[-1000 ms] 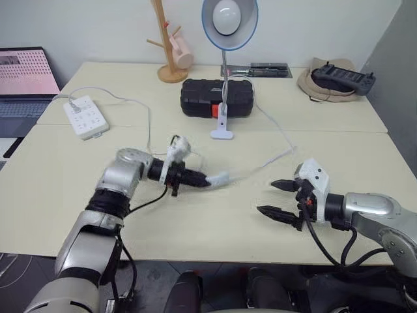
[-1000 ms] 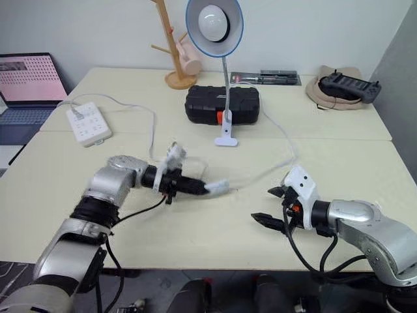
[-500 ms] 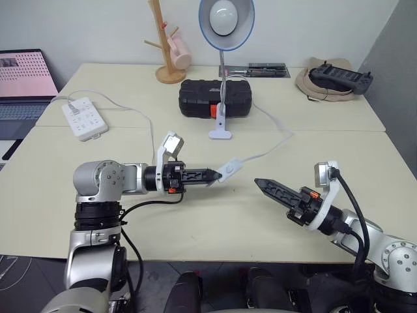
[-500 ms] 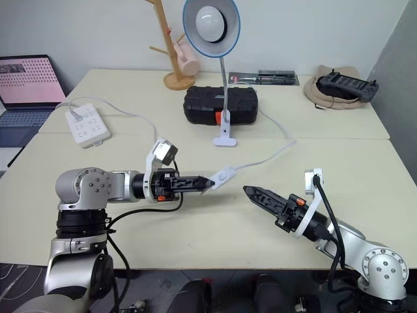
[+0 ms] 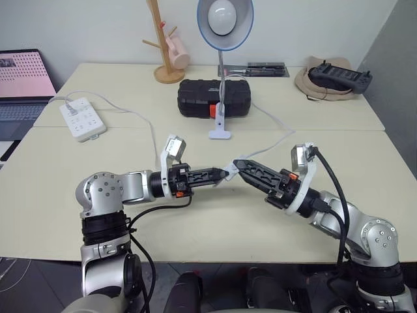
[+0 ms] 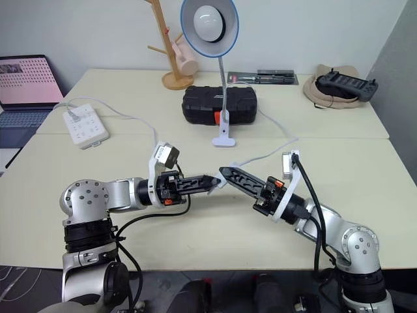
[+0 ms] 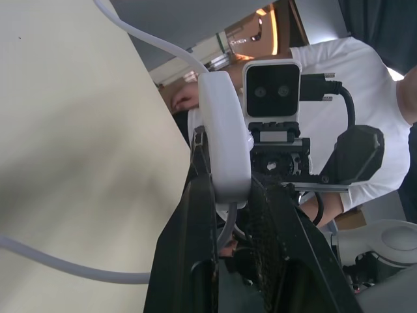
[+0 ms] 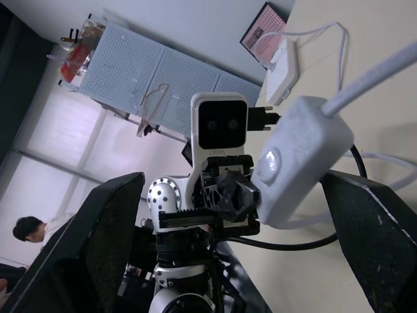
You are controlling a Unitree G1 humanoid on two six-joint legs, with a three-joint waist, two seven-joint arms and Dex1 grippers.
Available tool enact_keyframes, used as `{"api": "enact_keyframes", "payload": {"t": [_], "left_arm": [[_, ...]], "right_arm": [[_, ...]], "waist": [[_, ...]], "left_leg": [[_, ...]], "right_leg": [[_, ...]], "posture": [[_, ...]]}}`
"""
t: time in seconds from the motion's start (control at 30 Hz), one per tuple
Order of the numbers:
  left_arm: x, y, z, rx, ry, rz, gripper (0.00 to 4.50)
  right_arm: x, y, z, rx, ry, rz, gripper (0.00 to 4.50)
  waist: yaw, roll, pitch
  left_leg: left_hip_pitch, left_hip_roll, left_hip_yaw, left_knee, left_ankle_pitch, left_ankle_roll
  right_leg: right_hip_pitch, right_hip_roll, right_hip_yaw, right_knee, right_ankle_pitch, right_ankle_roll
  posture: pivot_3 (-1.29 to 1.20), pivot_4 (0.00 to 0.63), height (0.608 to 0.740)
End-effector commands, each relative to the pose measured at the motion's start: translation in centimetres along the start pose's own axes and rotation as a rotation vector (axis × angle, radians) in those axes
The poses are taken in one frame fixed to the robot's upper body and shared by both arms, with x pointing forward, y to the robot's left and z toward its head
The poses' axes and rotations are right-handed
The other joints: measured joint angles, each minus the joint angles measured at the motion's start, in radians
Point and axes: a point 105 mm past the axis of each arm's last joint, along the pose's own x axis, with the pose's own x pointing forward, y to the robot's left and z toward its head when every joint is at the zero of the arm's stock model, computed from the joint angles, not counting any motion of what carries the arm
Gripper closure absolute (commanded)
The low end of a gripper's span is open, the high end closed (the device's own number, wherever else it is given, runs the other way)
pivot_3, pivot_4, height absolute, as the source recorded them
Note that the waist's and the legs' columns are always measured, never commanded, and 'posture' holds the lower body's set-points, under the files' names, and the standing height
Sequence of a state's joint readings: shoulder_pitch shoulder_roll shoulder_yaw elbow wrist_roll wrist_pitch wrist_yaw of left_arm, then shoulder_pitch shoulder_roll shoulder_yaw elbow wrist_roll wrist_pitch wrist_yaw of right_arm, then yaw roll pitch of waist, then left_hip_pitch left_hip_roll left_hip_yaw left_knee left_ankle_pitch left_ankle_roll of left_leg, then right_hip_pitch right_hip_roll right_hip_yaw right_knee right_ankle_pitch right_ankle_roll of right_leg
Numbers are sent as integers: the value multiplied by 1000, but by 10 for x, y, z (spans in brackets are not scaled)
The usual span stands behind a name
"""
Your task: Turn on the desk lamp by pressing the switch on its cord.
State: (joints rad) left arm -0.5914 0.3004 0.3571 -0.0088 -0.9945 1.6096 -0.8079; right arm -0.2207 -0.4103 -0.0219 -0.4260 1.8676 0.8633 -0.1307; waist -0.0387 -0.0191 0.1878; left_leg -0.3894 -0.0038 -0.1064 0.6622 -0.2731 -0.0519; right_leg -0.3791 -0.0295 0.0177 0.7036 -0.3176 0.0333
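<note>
Head views: the left gripper (image 5: 220, 174) is clamped on the switch (image 5: 229, 171), holding it lifted over the middle of the front table, well in from the near edge. From the switch the cord (image 5: 273, 139) runs back to the desk lamp (image 5: 224, 19), which stands near the middle of the table's far half with its bulb unlit. A second ago the switch lay low by the tabletop and the right gripper (image 5: 242, 165) hung spread by the right side; half a second ago that arm was pointing inward but well short. Now its jaws, open wide, have reached the switch.

Left wrist view: the switch (image 7: 224, 140) sits pinched between the two black fingers (image 7: 199, 189), with the right arm's camera head facing it.

Right wrist view: the switch (image 8: 296, 163) floats between the wide-open fingers (image 8: 107, 235), its button turned this way. Judging by this, the press is not yet made; closing on the button looks like the next move
</note>
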Motion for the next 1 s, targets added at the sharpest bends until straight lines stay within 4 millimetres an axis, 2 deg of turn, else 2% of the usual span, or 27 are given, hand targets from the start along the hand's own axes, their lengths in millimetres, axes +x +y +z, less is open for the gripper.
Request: {"api": "enact_keyframes", "payload": {"t": [0.03,0.33,0.47,0.83,0.93,1.0], "left_arm": [[3,-11,-3,27,1,-48,4148],[4,-13,-4,21,-3,-53,4148],[5,-14,-3,20,-4,-53,4148],[5,-15,-1,22,-4,-50,4148],[5,-15,-1,23,-4,-49,4148],[6,-15,-1,25,-5,-48,4148]], "right_arm": [[5,10,3,-10,-4,57,0],[11,8,4,-9,-5,65,0],[11,7,4,-7,-5,65,656],[11,6,4,-3,-5,65,3217],[11,6,4,-3,-6,67,3760],[10,5,3,-5,-4,68,3843]], "waist": [[0,0,0],[1,0,0],[2,0,0],[2,0,0],[2,0,0],[2,0,0]], "left_leg": [[0,0,0,0,0,0],[0,0,0,0,0,0],[-1,0,0,0,0,0],[-1,-1,0,-1,0,0],[-1,-1,0,-1,0,0],[-1,-1,0,-1,0,0]], "right_leg": [[0,0,0,0,0,0],[0,0,0,0,0,0],[0,0,0,-1,0,0],[0,0,0,-1,0,0],[0,0,0,-2,0,0],[0,0,0,-2,0,0]], "posture": [[0,150,740],[0,150,740],[0,150,740],[0,150,740],[0,150,740],[0,150,740]]}}
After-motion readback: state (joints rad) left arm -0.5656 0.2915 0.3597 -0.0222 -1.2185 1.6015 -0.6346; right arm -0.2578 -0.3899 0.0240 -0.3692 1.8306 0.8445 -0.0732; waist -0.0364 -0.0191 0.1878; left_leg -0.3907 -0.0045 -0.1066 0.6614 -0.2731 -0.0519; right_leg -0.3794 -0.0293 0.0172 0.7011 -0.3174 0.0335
